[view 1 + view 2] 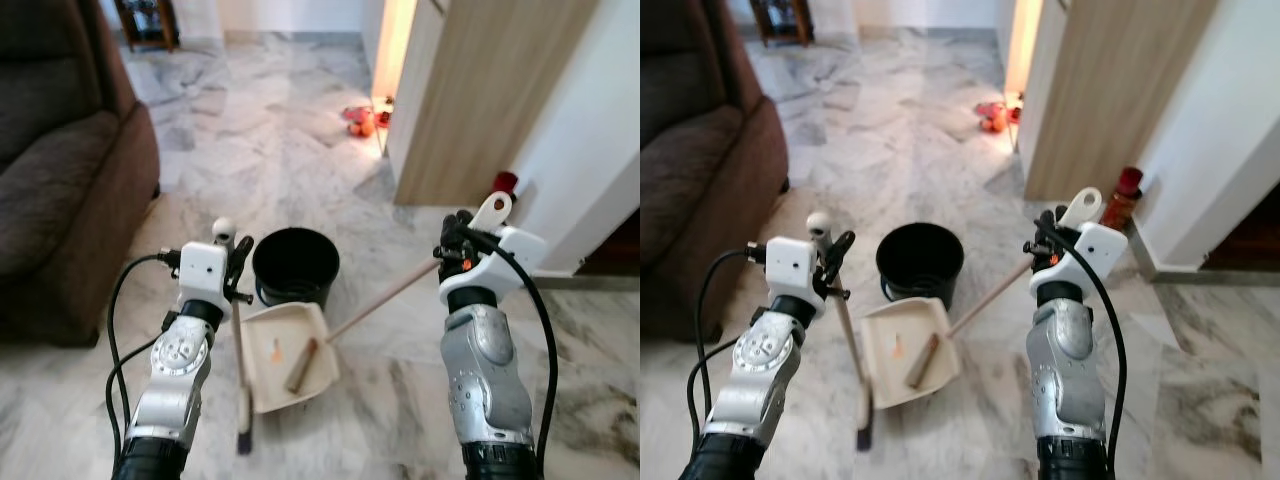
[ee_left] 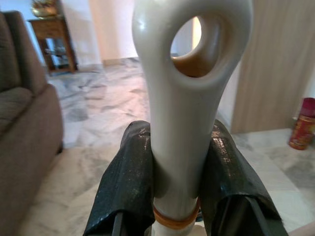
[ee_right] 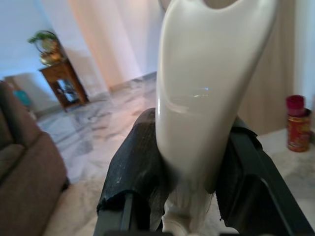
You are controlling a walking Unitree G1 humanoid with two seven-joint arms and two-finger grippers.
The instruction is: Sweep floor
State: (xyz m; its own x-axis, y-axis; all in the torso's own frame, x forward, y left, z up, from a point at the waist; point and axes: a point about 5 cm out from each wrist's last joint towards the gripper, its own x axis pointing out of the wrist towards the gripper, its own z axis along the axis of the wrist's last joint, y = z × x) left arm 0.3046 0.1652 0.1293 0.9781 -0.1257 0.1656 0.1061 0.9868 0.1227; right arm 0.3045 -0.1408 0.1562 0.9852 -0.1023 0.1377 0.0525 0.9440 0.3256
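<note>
My left gripper point(image 1: 238, 262) is shut on the cream top of a broom handle point(image 2: 182, 98), whose stick runs down to the dark brush point(image 1: 243, 438) on the marble floor. My right gripper point(image 1: 455, 240) is shut on the cream grip point(image 3: 206, 88) of a long wooden handle point(image 1: 385, 297) that slants down to a cream dustpan point(image 1: 262, 385). The dustpan lies flat between my arms, with a brown cylinder point(image 1: 301, 365) and a small orange scrap point(image 1: 275, 348) in it. The brush stands just beside the pan's left edge.
A black bucket point(image 1: 295, 265) stands right behind the dustpan. A brown sofa point(image 1: 60, 170) fills the left side. A wooden panel point(image 1: 480, 90) and white wall rise on the right, with a red bottle point(image 1: 1122, 200) at their foot. Small orange toys point(image 1: 360, 120) lie farther off.
</note>
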